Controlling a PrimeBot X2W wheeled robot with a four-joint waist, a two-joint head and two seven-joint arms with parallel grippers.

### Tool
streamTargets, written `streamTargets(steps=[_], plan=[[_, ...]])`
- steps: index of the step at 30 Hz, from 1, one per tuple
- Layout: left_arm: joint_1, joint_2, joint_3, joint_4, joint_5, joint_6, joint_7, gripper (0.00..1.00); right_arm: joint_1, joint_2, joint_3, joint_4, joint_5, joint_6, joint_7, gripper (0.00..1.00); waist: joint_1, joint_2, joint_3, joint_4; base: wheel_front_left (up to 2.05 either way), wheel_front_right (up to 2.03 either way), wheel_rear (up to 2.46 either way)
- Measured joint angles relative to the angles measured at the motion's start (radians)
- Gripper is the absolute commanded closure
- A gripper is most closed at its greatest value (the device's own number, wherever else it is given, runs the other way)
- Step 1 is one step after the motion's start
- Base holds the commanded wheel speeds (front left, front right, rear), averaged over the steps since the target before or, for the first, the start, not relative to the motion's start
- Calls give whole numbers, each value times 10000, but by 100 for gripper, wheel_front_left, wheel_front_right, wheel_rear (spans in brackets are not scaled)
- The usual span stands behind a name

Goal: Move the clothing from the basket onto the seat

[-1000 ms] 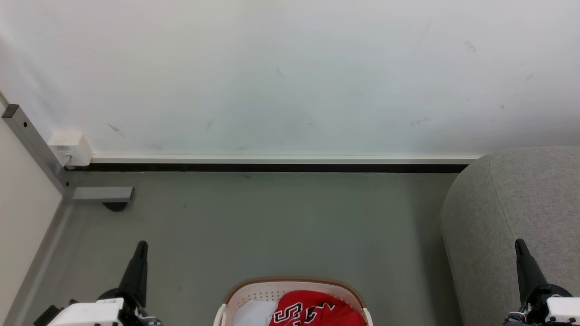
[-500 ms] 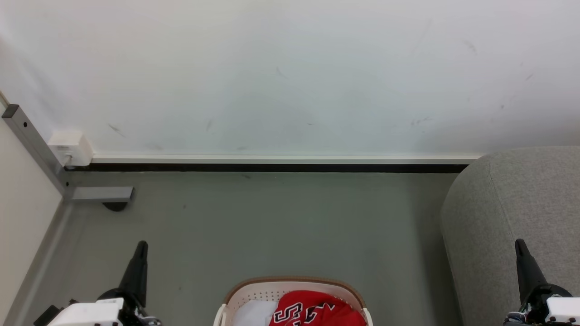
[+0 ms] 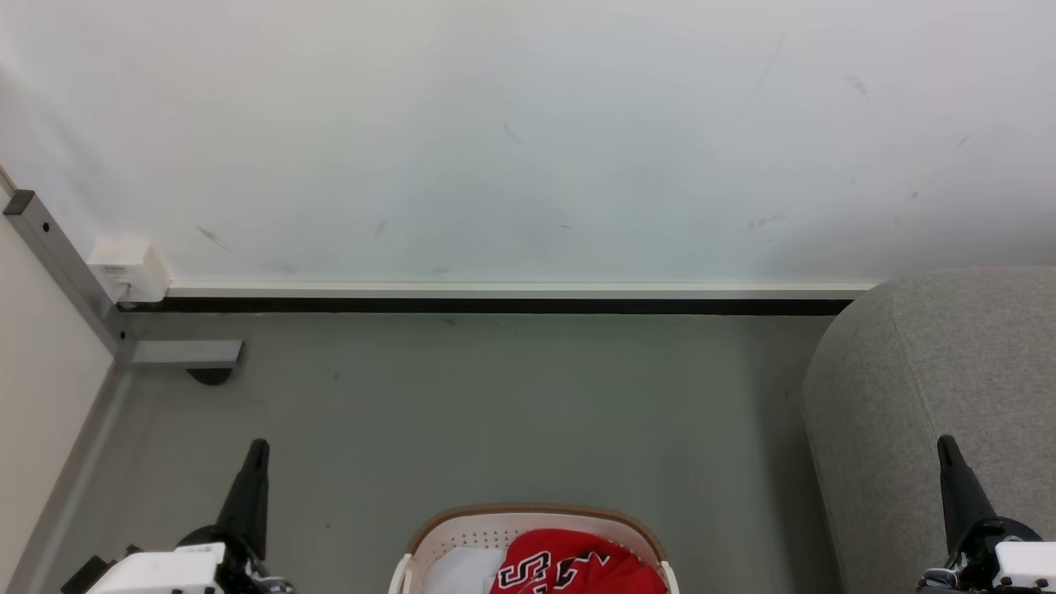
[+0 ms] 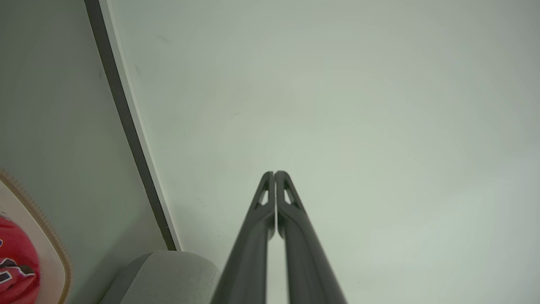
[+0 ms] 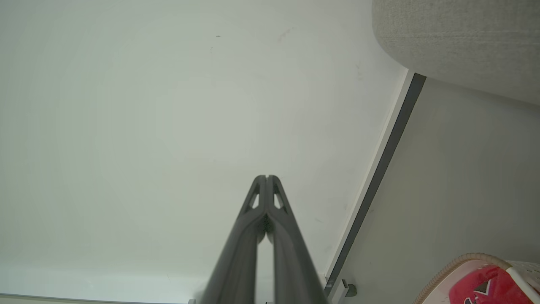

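Head view: left gripper [image 3: 257,452] sits at near left and right gripper [image 3: 945,445] at near right. Each is seen edge-on as a single dark spike pointing toward the far wall [image 3: 528,124], and each hangs in the air touching nothing. I log the basket [image 3: 536,511] on the grey floor [image 3: 511,396] at near centre, between the two grippers and cut off by the frame edge. The clothing [image 3: 577,565], red with black-and-white lettering, is heaped inside it toward the right. A white cloth [image 3: 460,571] lies just beside it on the left, also in the basket. The seat [image 3: 949,355] stands to the right, apart from the basket, with its far end by the dark skirting strip [image 3: 495,305]. A metal post [image 3: 58,264] and a white box [image 3: 128,268] stand at far left. Left wrist view: the two fingers [image 4: 291,219] are pressed together at the tips with nothing between them, aimed at the wall. To their left I see the basket rim [image 4: 50,240] with a patch of red clothing [image 4: 17,261] inside, and a corner of the seat [image 4: 168,274]. Right wrist view: the fingers [image 5: 282,228] are likewise pressed together and hold nothing. The seat [image 5: 455,42] is to the right, and the basket [image 5: 443,266] with the clothing [image 5: 481,283] in it is at the lower right.
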Motion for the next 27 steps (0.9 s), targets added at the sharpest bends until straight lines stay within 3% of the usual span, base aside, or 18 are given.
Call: streamTargets(steps=[8, 9, 21, 27], plan=[[0, 0, 0, 0, 0, 0, 0, 100, 0, 0, 0, 0, 0, 0, 0, 100, 0, 0, 0, 0, 0, 0, 0], [9, -6, 0, 27, 4, 2, -6, 0, 8, 2, 6, 31, -2, 0, -4, 0, 0, 0, 0, 0, 0, 0, 0], [326, -82, -194, 253, 35, 33, -412, 0, 320, 127, 470, 23, -75, 0, -397, 0, 0, 0, 18, 9, 0, 0, 0], [312, -82, -221, 19, 566, 33, -727, 0, 304, 102, 759, -259, -399, 0, -717, 0, 0, 0, 17, 9, 0, 0, 0]])
